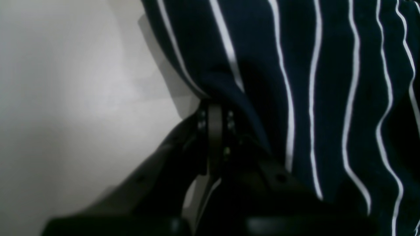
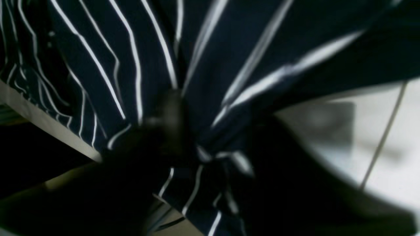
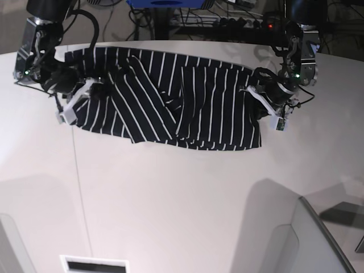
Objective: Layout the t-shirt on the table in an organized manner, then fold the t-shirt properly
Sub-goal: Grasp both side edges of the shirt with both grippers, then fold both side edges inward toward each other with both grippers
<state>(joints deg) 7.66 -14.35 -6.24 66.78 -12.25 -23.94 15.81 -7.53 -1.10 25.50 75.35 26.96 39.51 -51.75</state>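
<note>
The dark navy t-shirt with thin white stripes lies crumpled widthwise across the far part of the white table, one flap folded diagonally over its middle. My left gripper is at the shirt's right edge in the base view. The left wrist view shows this gripper shut, with the t-shirt gathered at its fingertips above the table. My right gripper is at the shirt's left end. The blurred right wrist view has striped t-shirt fabric converging into the right gripper, which is closing on it.
Cables and a power strip run behind the table's far edge, beside a blue object. A thin seam line crosses the tabletop on the left. A white slotted block sits at the near edge, and a grey panel at the lower right.
</note>
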